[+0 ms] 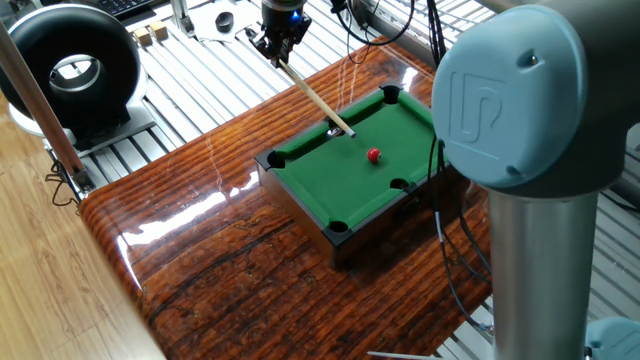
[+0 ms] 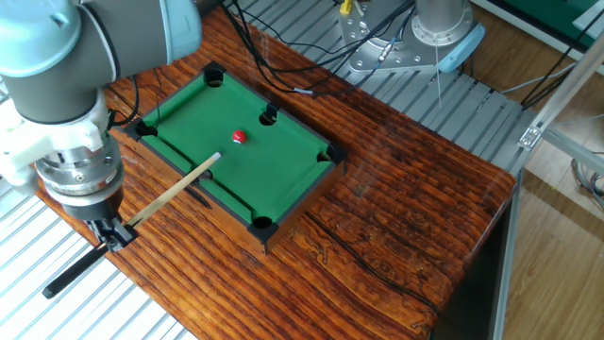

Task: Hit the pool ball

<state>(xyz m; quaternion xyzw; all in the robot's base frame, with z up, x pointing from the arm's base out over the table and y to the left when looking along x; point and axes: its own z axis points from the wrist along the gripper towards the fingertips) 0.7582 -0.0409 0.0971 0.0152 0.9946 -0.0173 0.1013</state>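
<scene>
A tiny red pool ball (image 1: 374, 155) (image 2: 239, 137) rests on the green felt of a miniature pool table (image 1: 315, 175) (image 2: 293, 179). My gripper (image 1: 277, 48) (image 2: 111, 231) is shut on a wooden cue stick (image 1: 315, 97) (image 2: 170, 192), off the table's side. The cue slants down over the rail. Its tip (image 1: 351, 133) (image 2: 218, 158) is above the felt, a short gap away from the ball, not touching it.
The pool table stands on a glossy wooden tabletop (image 1: 230, 250) (image 2: 396, 208). A black ring-shaped device (image 1: 70, 70) sits at the far left. The robot's grey joint (image 1: 520, 100) fills the right foreground. Cables (image 2: 283, 57) run behind the pool table. A metal slatted bench (image 2: 453, 104) surrounds it.
</scene>
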